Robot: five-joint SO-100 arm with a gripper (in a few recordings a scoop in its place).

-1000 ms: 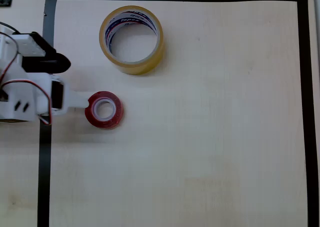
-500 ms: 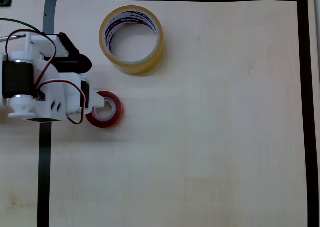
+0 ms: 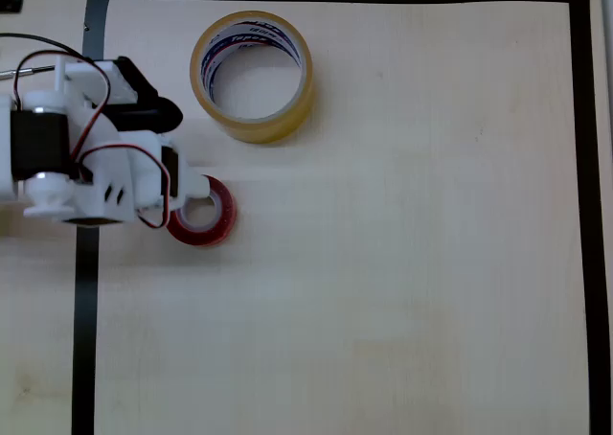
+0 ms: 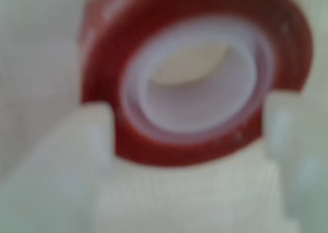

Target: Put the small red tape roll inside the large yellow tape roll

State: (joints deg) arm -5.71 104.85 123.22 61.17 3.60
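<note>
The small red tape roll (image 3: 203, 212) lies flat near the table's (image 3: 402, 263) left edge, just inside the black border tape (image 3: 86, 291). It looks light, stiff and glossy, likely slippery; gripping across its wall seems best. The white gripper (image 3: 182, 205) straddles it, fingers (image 4: 77, 156) either side; contact is unclear. The large yellow tape roll (image 3: 252, 76) stands nearer the top edge.

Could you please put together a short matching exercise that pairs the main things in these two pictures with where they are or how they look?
Column one:
1. small red tape roll
2. large yellow tape roll
3. black tape border
4. hand

Column two:
A. frames the wooden work area
B. lies alone near the top edge, printed core
C. lies flat at the hand, white core
D. white, at the left side over the red roll's edge

Pairs: 1-C, 2-B, 3-A, 4-D
</note>
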